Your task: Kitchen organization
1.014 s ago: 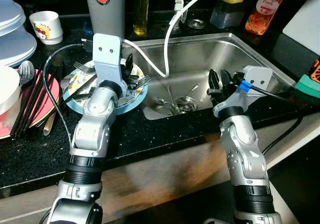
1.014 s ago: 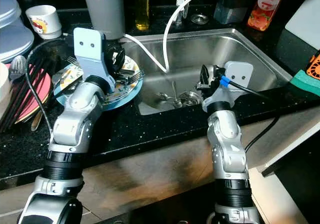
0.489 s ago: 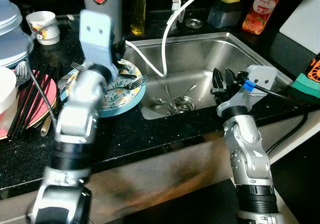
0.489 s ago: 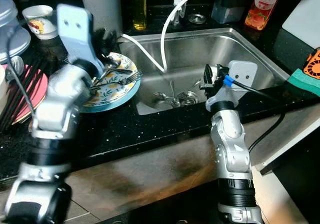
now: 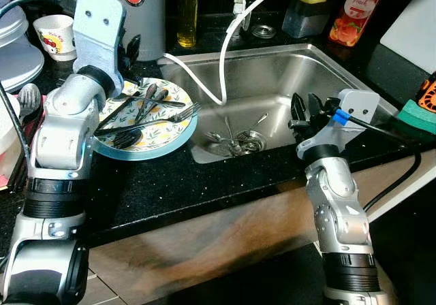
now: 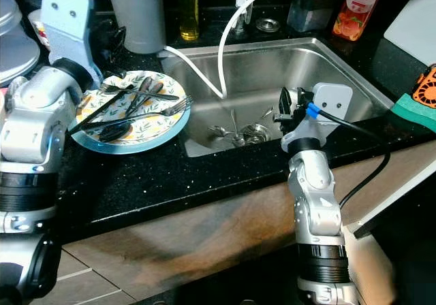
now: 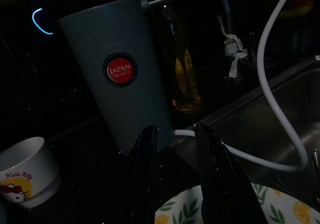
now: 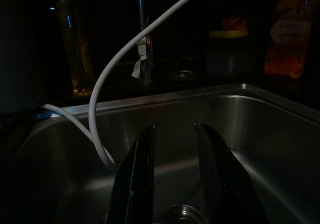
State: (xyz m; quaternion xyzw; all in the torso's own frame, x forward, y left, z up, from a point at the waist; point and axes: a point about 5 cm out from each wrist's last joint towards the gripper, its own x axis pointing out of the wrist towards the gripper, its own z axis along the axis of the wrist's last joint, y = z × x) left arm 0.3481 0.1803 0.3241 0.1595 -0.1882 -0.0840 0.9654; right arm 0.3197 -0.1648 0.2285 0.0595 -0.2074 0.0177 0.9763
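Observation:
A lemon-patterned plate with a blue rim (image 5: pixel 158 151) lies on the black counter left of the sink, with several forks and spoons (image 5: pixel 146 107) across it. My left gripper (image 7: pixel 176 179) hangs open and empty above the plate's back edge, facing the grey canister (image 7: pixel 117 74); its fingers (image 5: pixel 130 48) show beside the wrist mount. My right gripper (image 5: pixel 304 107) hovers open over the front edge of the steel sink (image 5: pixel 300 70), nothing between its fingers (image 8: pixel 134 184). More cutlery (image 5: pixel 235 139) lies around the sink drain.
A white hose (image 5: pixel 223 53) loops from the tap into the sink. Behind stand an oil bottle (image 5: pixel 187 12), a Hello Kitty cup (image 5: pixel 54 33), a sponge caddy (image 5: pixel 306 12) and an orange bottle (image 5: pixel 351 12). A spoon (image 5: pixel 28 97) and stacked dishes crowd the far left.
My left arm has lifted off the plate and swung back and to the left, leaving the cutlery lying on it. The right gripper has stayed over the sink edge.

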